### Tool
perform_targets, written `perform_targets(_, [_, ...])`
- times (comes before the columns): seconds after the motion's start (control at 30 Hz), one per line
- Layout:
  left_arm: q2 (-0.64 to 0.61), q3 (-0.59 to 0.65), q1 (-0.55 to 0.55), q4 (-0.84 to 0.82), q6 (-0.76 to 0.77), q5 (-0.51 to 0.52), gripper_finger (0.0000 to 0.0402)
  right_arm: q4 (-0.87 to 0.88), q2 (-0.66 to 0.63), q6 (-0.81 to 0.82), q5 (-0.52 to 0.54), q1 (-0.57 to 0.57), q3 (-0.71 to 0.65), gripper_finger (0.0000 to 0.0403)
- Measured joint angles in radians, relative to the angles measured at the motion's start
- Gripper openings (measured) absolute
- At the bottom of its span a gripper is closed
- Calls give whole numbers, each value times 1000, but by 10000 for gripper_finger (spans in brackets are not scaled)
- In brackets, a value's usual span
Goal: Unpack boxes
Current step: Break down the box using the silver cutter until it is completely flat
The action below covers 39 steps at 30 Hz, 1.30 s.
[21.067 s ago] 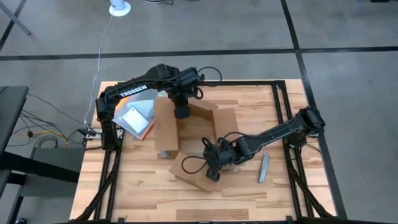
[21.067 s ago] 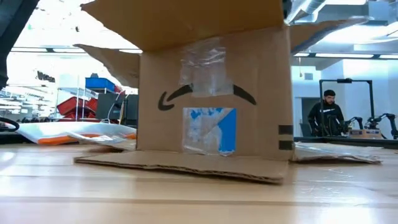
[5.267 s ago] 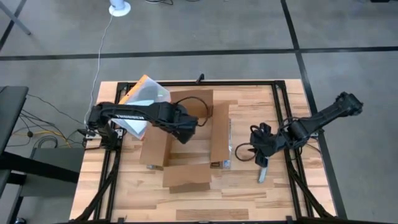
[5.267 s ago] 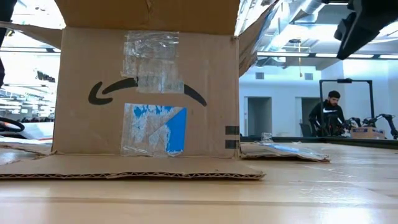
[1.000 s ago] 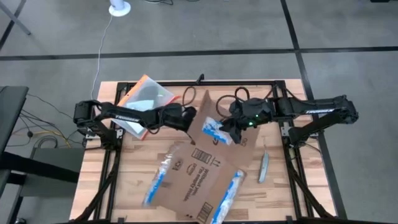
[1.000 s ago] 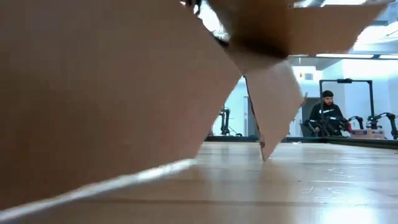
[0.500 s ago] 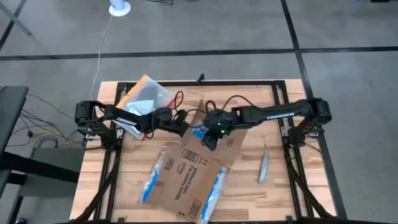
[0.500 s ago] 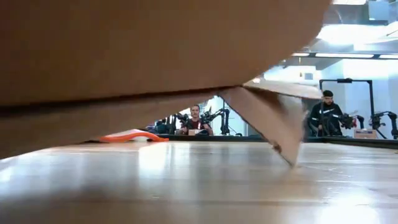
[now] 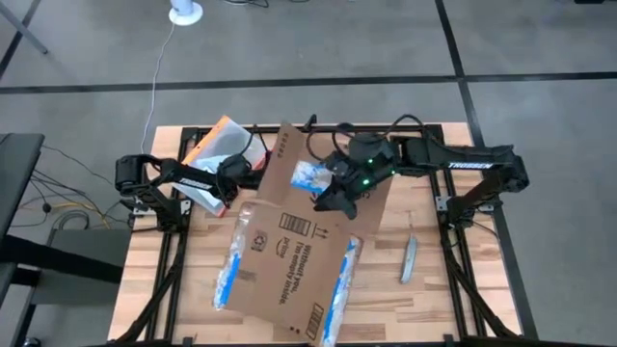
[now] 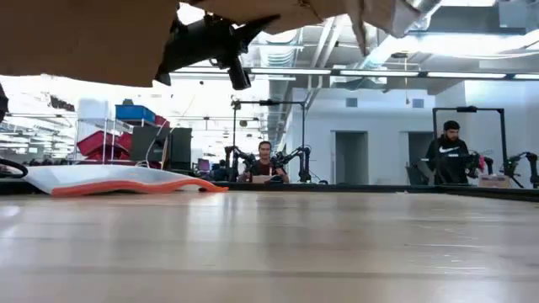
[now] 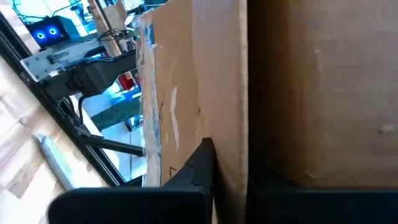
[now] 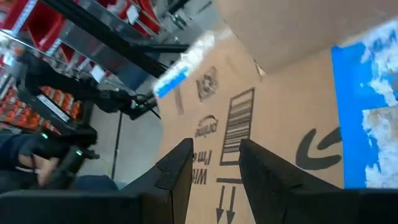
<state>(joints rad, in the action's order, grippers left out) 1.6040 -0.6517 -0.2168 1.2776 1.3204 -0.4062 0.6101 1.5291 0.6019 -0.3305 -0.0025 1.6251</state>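
Since half a second ago I see the box (image 9: 289,246) has come up off the worktop (image 9: 424,299): in the low view its underside filled most of the picture then, and now only cardboard edges (image 10: 76,38) show along the top, with bare wood below. From above, the box has also swung a little, and the right arm's wrist has shifted toward 1 o'clock.

Working from the left: the left arm reaches in from 9 o'clock, and its pincer (image 9: 234,172) sits at the box's upper-left edge, just beside the orange-edged pouch (image 9: 214,145) at about 10 o'clock on the worktop. Its wrist view shows a dark finger (image 11: 193,171) pressed flat against a cardboard panel (image 11: 205,81), so I read it as clamped on the box wall.

The box itself is opened out and held aloft between the two arms. Its long axis runs from about 1 o'clock down to 7 o'clock, with the printed face and barcode turned up toward the overhead camera. Blue-and-white tape strips run along both long sides, and another tape patch (image 9: 310,175) shows near the upper end.

The right arm comes in from 3 o'clock; its pincer (image 9: 337,198) is over the box's upper-right part. In its wrist view the two fingers (image 12: 177,174) stand apart over the printed cardboard (image 12: 249,124); I cannot tell whether they grip anything.

A grey tool (image 9: 408,260) lies on the worktop at 4 o'clock, well apart from the box.
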Motion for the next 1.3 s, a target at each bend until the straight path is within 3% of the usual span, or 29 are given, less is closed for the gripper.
perform_targets(0.2, [0, 0, 31, -278, -150, -8, 0, 13, 67, 0, 9, 0, -47, 118])
perform_targets(0.57, [5, 6, -3, -468, -254, 0, 0, -24, 306, -52, 19, 2, -115, 118])
perform_targets(0.7, [6, 36, -43, -356, -169, -37, 0, -34, 311, -47, -15, 4, -109, 118])
perform_targets(0.93, [2, 45, -56, -82, -46, -70, 0, -23, 169, -70, -55, 51, -48, 118])
perform_targets(1.03, [0, 43, -84, -12, -19, -97, 0, 38, 96, -123, 18, 61, -47, 118])
perform_targets(1.13, [-1, 43, -113, 46, 14, -129, 0, 180, 35, -163, 199, 82, -48, 118])
perform_targets(1.2, [-1, 43, -127, 41, 23, -148, 0, 226, 13, -173, 294, 91, -48, 118])
perform_targets(1.3, [-1, 43, -142, -54, -11, -164, 0, 222, 23, -174, 328, 86, -48, 118])
